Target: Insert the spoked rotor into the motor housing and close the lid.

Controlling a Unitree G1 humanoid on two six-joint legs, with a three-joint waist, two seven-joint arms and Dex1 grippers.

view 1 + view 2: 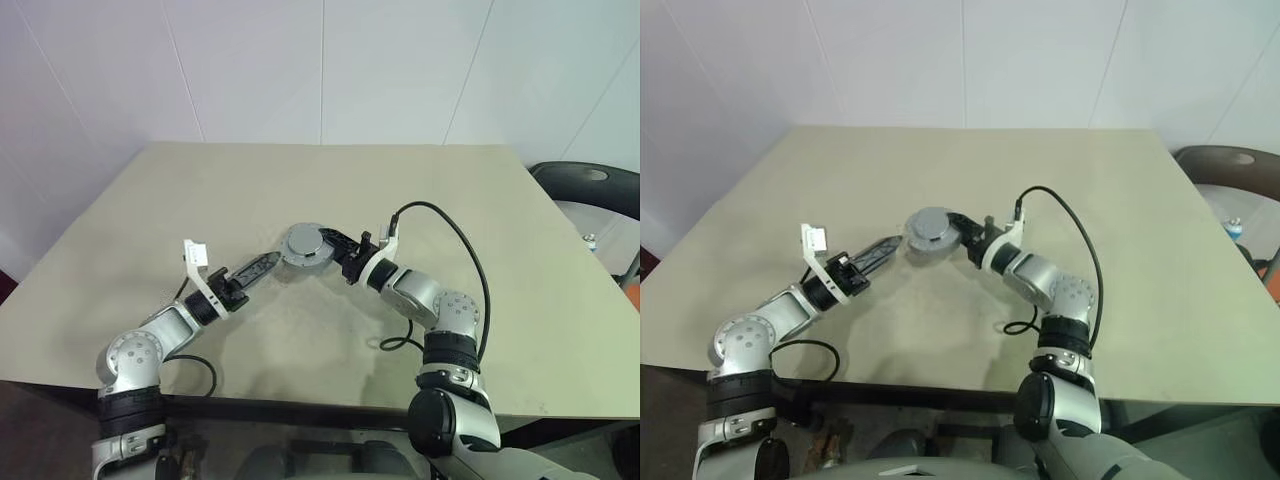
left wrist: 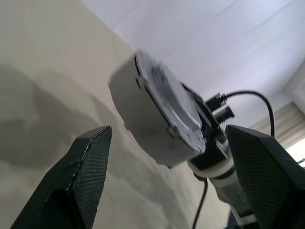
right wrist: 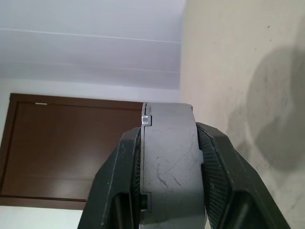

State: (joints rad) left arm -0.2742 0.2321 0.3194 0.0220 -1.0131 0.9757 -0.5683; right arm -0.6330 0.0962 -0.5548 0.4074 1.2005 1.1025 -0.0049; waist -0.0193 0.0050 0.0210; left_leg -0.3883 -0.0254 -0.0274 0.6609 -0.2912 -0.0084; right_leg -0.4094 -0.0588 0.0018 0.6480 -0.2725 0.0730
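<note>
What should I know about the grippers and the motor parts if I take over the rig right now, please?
Left gripper: open, its fingers apart beside the assembly and off it.
Right gripper: shut on the motor housing, holding it above the table.
The lid sits on the housing, seam visible at the rim. The rotor cannot be seen, presumably inside.
Done: lid looks closed.
Left: check the lid is fully seated, then set the assembly down.
</note>
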